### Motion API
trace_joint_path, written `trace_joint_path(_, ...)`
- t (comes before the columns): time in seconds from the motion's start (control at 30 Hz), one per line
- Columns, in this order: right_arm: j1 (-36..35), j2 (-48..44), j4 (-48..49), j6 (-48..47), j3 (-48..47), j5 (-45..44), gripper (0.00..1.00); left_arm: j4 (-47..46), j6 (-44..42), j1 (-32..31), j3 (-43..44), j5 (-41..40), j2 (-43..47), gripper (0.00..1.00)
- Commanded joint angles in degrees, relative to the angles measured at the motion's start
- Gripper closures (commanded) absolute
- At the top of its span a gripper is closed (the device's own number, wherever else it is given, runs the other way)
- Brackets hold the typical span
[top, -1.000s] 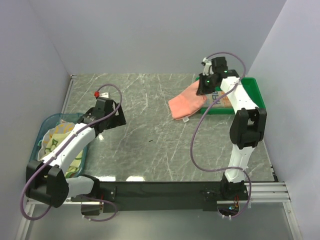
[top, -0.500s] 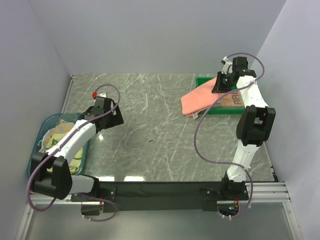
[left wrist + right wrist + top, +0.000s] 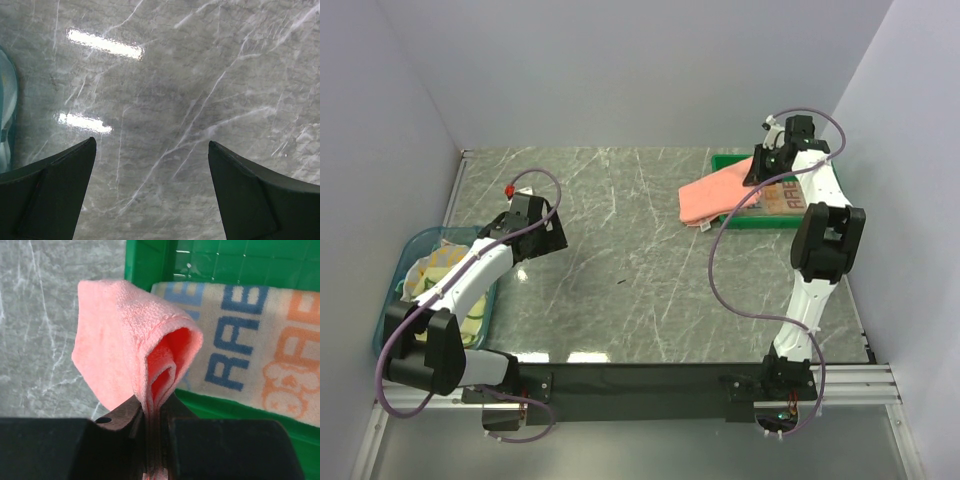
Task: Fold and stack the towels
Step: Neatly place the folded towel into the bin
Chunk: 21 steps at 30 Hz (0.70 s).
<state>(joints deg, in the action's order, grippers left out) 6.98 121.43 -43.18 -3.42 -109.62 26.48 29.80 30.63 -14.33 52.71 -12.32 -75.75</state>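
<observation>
A folded salmon-pink towel (image 3: 716, 195) hangs from my right gripper (image 3: 761, 168), which is shut on its edge at the left rim of the green tray (image 3: 825, 222). In the right wrist view the pink towel (image 3: 125, 340) bulges out from between the pinched jaws of the right gripper (image 3: 156, 415). A cream towel with blue and orange letters (image 3: 250, 360) lies flat in the tray (image 3: 220, 260). My left gripper (image 3: 151, 145) stands wide open over bare marble, holding nothing; in the top view the left gripper (image 3: 542, 235) is beside the blue basket. Green and yellow towels (image 3: 435, 275) fill that basket.
The blue basket (image 3: 412, 245) sits at the left edge of the marble table (image 3: 620, 270); its rim shows at the left of the left wrist view (image 3: 6, 110). Walls close in the table at the back and on both sides.
My right gripper has carried the pink towel a little to the right, at the tray's left rim. The left arm has shifted only slightly.
</observation>
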Motion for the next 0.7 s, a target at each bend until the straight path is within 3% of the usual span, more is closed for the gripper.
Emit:
trace_joint_path(0.0,1.71,-1.45,-1.04,-2.82,-1.83,-1.69,1.0,-1.06,-0.57,0.26,0.55,-0.17,-0.19,0.01)
trace_joint_path(0.67,4.88,1.09,-0.77,-7.83,-2.08,-15.4,1.0,-1.33,-0.75,0.35,0.82,0.54,-2.04,0.01)
